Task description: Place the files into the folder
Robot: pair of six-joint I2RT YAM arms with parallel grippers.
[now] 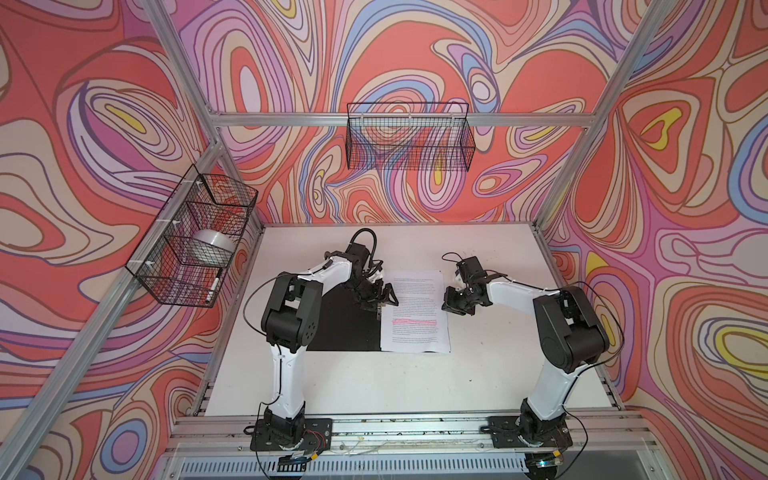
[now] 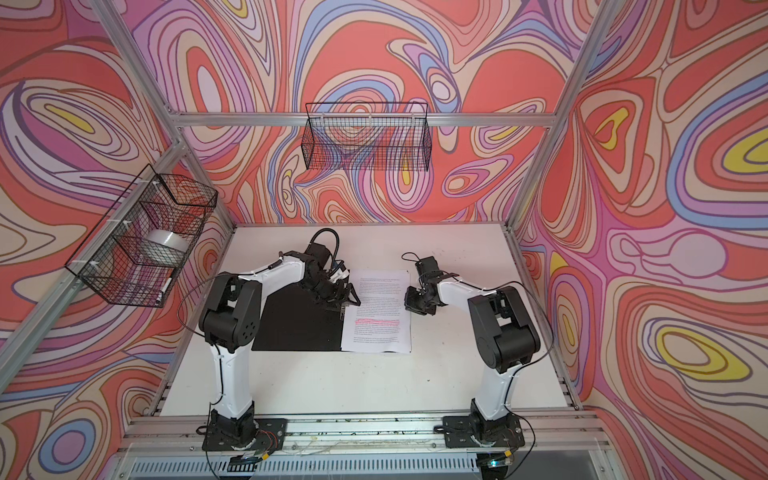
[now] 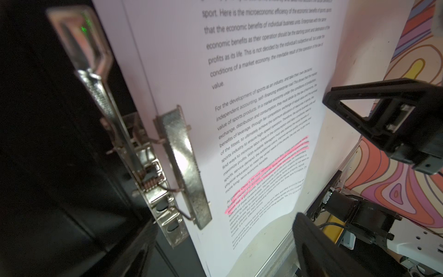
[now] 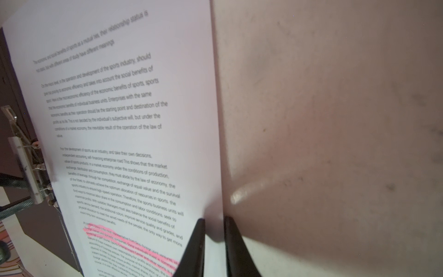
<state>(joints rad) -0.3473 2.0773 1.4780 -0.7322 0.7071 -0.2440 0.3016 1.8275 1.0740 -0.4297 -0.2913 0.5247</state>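
Noted right gripper [image 4: 213, 223] narrowly spread, pinching nothing, astride right edge of thin white printed paper files [image 1: 415, 316], lying flat beside open flat folder's black inside [image 1: 345, 328], left margin under shiny metal spine clip [image 3: 184, 167]; left gripper [image 1: 380, 300] gaping wide above. Needed light, square leftward nudge, no buckling.

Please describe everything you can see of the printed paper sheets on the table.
The files are white paper printed with small black text, one passage highlighted pink. They lie flat, on the open folder, just right of its visible black inside, their left margin under the metal clip bar. The right hand, fingertips barely apart, straddles their right edge.
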